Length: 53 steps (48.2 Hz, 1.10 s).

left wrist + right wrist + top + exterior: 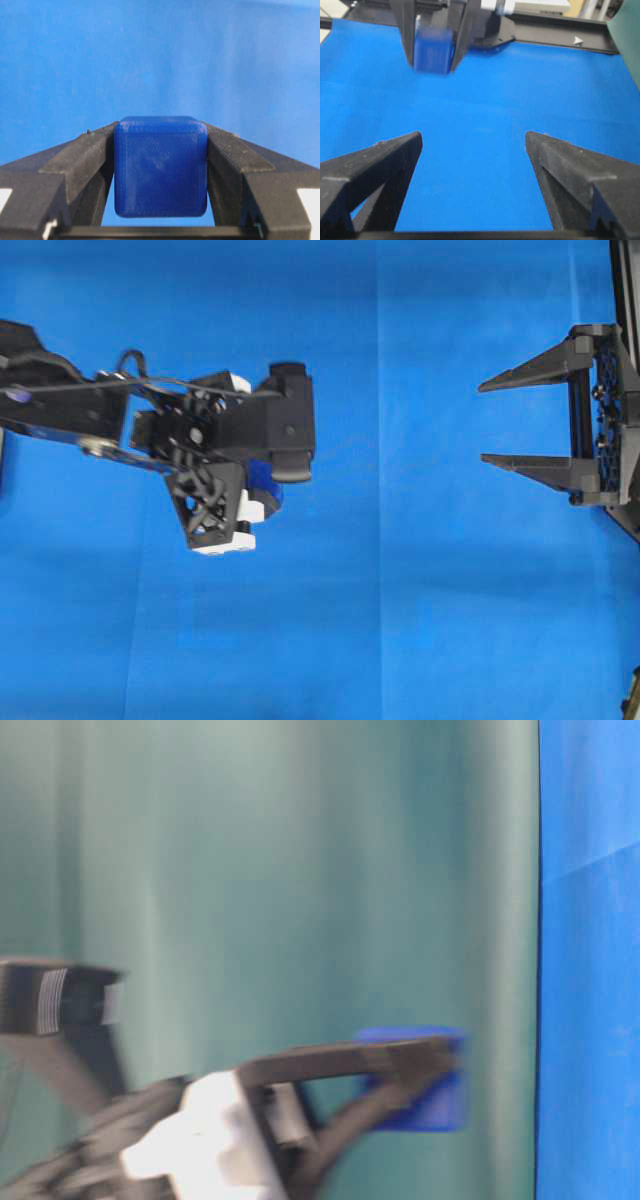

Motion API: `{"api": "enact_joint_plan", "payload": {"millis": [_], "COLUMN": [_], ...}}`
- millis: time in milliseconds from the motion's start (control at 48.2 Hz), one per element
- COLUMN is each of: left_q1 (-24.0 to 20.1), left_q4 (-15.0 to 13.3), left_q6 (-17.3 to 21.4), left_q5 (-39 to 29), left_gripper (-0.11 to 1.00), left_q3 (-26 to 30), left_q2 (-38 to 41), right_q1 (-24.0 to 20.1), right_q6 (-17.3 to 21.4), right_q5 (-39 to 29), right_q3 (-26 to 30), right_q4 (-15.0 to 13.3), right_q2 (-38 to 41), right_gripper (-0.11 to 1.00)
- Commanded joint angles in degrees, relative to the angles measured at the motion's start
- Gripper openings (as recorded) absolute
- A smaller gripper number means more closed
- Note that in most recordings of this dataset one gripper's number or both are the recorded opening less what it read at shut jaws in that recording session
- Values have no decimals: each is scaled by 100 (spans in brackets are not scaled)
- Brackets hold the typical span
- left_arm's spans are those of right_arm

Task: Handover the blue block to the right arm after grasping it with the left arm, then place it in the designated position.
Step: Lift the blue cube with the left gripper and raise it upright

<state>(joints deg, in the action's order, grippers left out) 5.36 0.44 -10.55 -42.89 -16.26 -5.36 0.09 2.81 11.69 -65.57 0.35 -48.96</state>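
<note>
one blue block [160, 170], two hands [160, 150], one blue cloth [400, 590]

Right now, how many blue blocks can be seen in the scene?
1. The blue block is clamped between the fingers of the left gripper, above the blue cloth. No other block is visible.

A smooth, bright blue cloth [420, 570] covers the work surface from edge to edge in the overhead view. A faint vertical crease runs down it a little right of the middle. In the right wrist view, a black frame [555, 27] borders the cloth's far edge along the top of the picture. Nothing can be seen resting on the cloth itself.
</note>
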Motion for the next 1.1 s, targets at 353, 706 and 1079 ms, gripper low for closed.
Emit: {"api": "enact_joint_plan", "payload": {"millis": [353, 706, 1079], "left_q1": [-18, -88, -167], "left_q4": [88, 88, 88], "left_q6": [26, 26, 26], "left_q5": [-483, -369, -281], "left_gripper": [46, 46, 46], "left_q3": [483, 431, 343], "left_q2": [-378, -387, -439], "right_q1": [9, 9, 9], "right_q6": [9, 9, 9], "right_q5": [62, 62, 44], "right_q3": [185, 202, 193], "right_q4": [9, 9, 9], "right_q2": [18, 18, 18], "right_gripper": [97, 97, 98]}}
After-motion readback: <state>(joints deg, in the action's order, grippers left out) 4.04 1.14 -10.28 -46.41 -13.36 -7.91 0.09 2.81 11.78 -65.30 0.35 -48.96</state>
